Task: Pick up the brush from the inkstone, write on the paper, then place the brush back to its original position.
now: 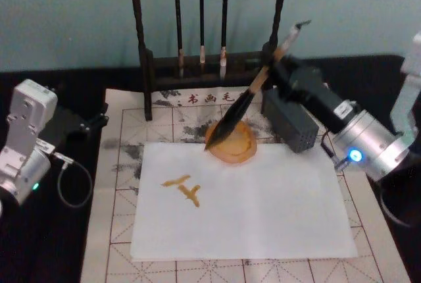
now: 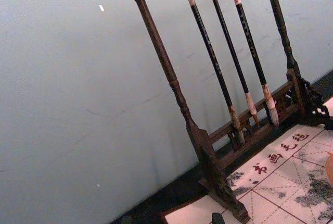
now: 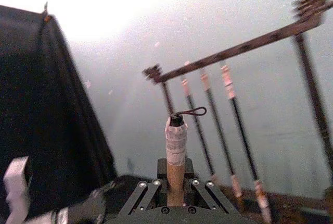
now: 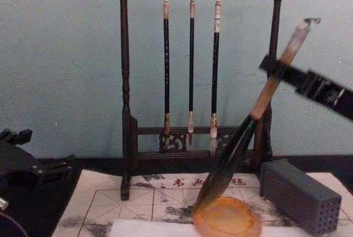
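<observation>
1. The right pincer (image 1: 271, 56) is clamped tight on the tan bamboo shaft of the brush (image 1: 242, 106), gripping near its upper end. The whitish cap and small loop stick out above the grip.
2. From the grip, the brush slants down and to the left. Its glossy black section tapers to dark bristles.
3. The bristle tip meets the left rim of the inkstone (image 1: 245, 146), a round, shallow, amber, translucent dish below and left of the pincer.
4. A grey rectangular block (image 1: 293, 125) with small holes sits just beneath the pincer.
5. The white paper (image 1: 263, 210), nearer the robot than the pincer, carries amber strokes (image 1: 183, 187).
6. A dark wooden rack (image 4: 124, 82) behind the pincer holds three thin brushes (image 4: 191, 66).
7. The left pincer (image 1: 82, 124) rests far to the left, off the paper.
</observation>
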Controlling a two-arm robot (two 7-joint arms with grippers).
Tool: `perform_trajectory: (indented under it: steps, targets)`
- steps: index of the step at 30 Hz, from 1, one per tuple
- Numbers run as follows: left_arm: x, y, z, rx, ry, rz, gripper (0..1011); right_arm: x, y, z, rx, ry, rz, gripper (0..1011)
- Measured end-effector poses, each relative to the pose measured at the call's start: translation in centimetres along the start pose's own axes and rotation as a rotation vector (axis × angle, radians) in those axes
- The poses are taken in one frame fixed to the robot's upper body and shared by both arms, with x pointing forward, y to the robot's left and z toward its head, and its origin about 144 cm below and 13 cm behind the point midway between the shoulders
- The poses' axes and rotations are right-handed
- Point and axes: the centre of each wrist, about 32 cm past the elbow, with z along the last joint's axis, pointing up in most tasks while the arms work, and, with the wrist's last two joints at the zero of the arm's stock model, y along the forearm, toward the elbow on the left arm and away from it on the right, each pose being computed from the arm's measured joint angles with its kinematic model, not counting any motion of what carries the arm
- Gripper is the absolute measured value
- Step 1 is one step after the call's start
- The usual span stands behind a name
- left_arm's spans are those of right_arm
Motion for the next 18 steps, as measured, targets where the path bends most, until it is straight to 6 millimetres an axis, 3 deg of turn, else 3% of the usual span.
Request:
perform_trajectory:
  steps: [7, 18]
  targets:
    - [0.0, 0.0, 0.0, 0.0, 0.0, 0.0, 1001, 1.2, 1.0, 1.3, 0.056, 0.08, -0.129, 195]
    - [0.0, 0.0, 0.0, 0.0, 0.0, 0.0, 1001, 2.4, 2.1, 1.7, 0.054, 0.201, -0.318, 195]
